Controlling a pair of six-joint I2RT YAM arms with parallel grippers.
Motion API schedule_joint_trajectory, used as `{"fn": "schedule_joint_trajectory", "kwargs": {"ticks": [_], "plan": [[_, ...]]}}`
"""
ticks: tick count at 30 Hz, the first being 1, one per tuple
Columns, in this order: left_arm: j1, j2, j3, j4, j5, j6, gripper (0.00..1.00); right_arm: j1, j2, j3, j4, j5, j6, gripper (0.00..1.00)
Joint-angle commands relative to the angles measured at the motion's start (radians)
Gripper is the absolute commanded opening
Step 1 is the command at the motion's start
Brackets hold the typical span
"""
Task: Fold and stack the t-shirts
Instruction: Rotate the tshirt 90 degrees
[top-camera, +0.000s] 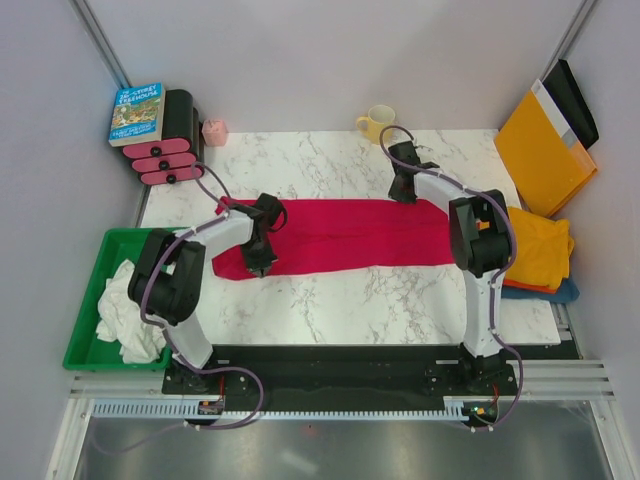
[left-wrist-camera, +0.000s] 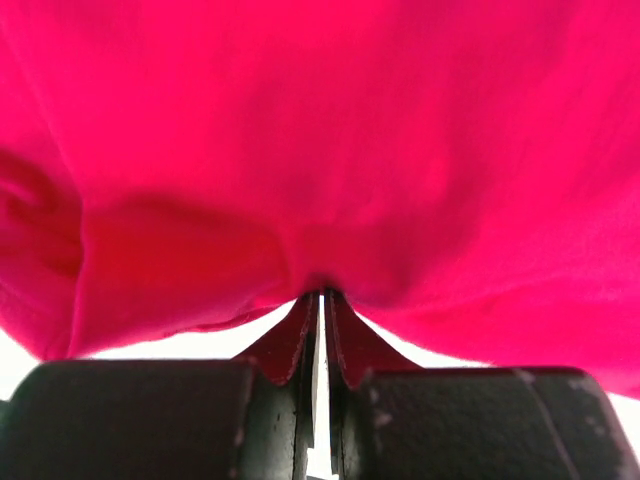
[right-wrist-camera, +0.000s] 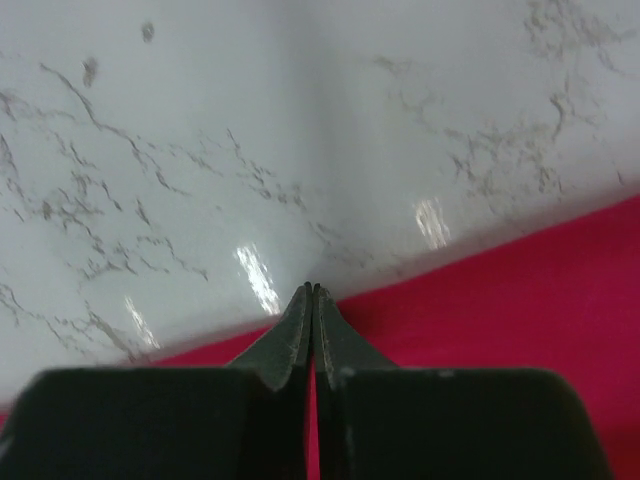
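Observation:
A crimson red t-shirt (top-camera: 350, 235) lies as a long folded band across the marble table (top-camera: 330, 300). My left gripper (top-camera: 258, 268) is at its near left edge. In the left wrist view that gripper (left-wrist-camera: 322, 293) is shut on the red cloth (left-wrist-camera: 320, 150), which bunches at the tips. My right gripper (top-camera: 403, 193) stands at the band's far right edge. Its jaws (right-wrist-camera: 313, 288) are shut at the border of the red cloth (right-wrist-camera: 520, 300), with nothing visible between the tips. A mustard-yellow t-shirt (top-camera: 540, 245) lies folded on an orange-red one (top-camera: 525, 287) and a blue one (top-camera: 562, 293) at the right edge.
A green bin (top-camera: 95, 270) at the left holds crumpled white cloth (top-camera: 125, 310). An orange-yellow envelope (top-camera: 545, 150) leans at the back right. A yellow mug (top-camera: 378, 122), a pink cup (top-camera: 214, 132), a book (top-camera: 137, 112) and a black chest with pink drawers (top-camera: 170, 150) stand along the back.

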Motion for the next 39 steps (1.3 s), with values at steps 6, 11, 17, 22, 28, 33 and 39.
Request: {"fn": "schedule_joint_trajectory", "kwargs": {"ticks": [6, 11, 17, 22, 28, 33, 39], "plan": [[0.099, 0.288, 0.304, -0.037, -0.064, 0.003, 0.09, 0.004, -0.188, -0.315, -0.126, -0.040, 0.009, 0.06], [0.108, 0.445, 0.542, -0.132, -0.066, 0.037, 0.08, 0.004, -0.311, -0.444, -0.158, -0.061, 0.015, 0.09], [0.107, 0.684, 0.989, -0.268, -0.058, 0.128, 0.07, 0.023, -0.440, -0.597, -0.202, -0.136, 0.044, 0.10], [0.092, 0.822, 1.241, -0.312, 0.003, 0.187, 0.08, 0.152, -0.550, -0.717, -0.217, -0.184, 0.071, 0.10], [0.092, 0.905, 1.386, -0.283, 0.121, 0.218, 0.11, 0.310, -0.589, -0.782, -0.199, -0.311, 0.128, 0.11], [0.092, 0.928, 1.406, -0.237, 0.256, 0.224, 0.15, 0.408, -0.581, -0.769, -0.169, -0.452, 0.119, 0.12], [0.093, 0.950, 1.450, -0.185, 0.405, 0.238, 0.15, 0.493, -0.538, -0.671, -0.165, -0.526, 0.047, 0.13]]}}
